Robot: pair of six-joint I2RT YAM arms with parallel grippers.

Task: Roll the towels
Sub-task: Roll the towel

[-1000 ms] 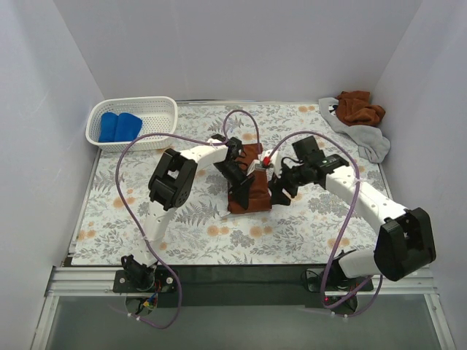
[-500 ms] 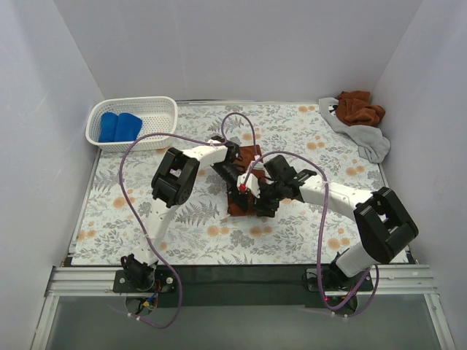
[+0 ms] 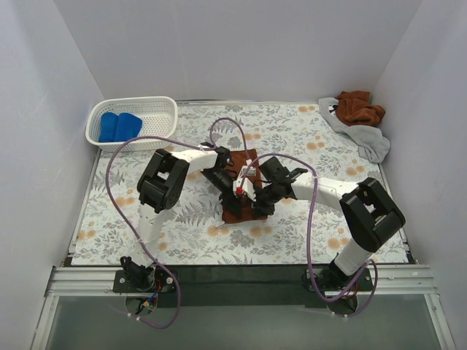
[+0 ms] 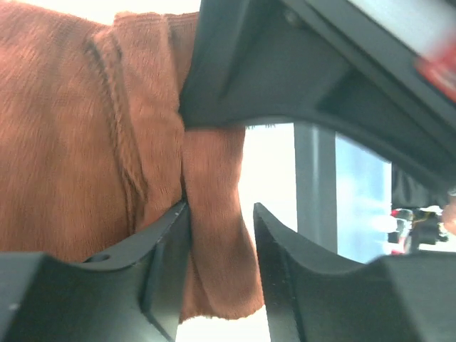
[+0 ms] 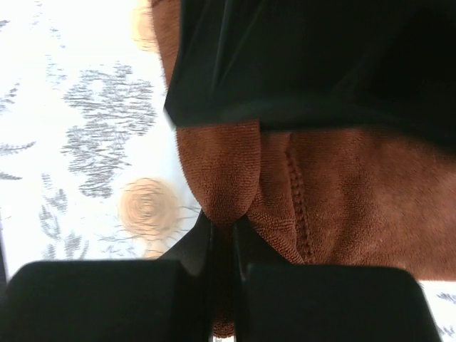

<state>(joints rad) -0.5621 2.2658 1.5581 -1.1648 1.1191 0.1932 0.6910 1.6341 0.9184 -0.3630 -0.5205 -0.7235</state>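
Rust-brown towel (image 3: 235,213) lies mid-table on the flowered mat (image 3: 146,211). From the top view most of it is hidden under the left gripper (image 3: 225,177) and right gripper (image 3: 257,198), which meet over it, and I can't read either jaw gap from up there. Back right there's a crumpled rust heap (image 3: 359,107) touching a grey towel (image 3: 367,140). Two blue rolls (image 3: 120,125) sit in the basket (image 3: 133,103) back left.

Left wrist: narrow fingers (image 4: 165,271) with a hanging fold of the towel (image 4: 71,142) between them. One touches it and there's a sliver of light at the other, so I can't tell if it truly grips. A blurry black shape (image 4: 299,64) cuts off the top.

Right wrist: fingers (image 5: 192,249) nearly together, pinching a rounded fold of the towel (image 5: 342,185). Black bulk (image 5: 320,57) hides the upper part.
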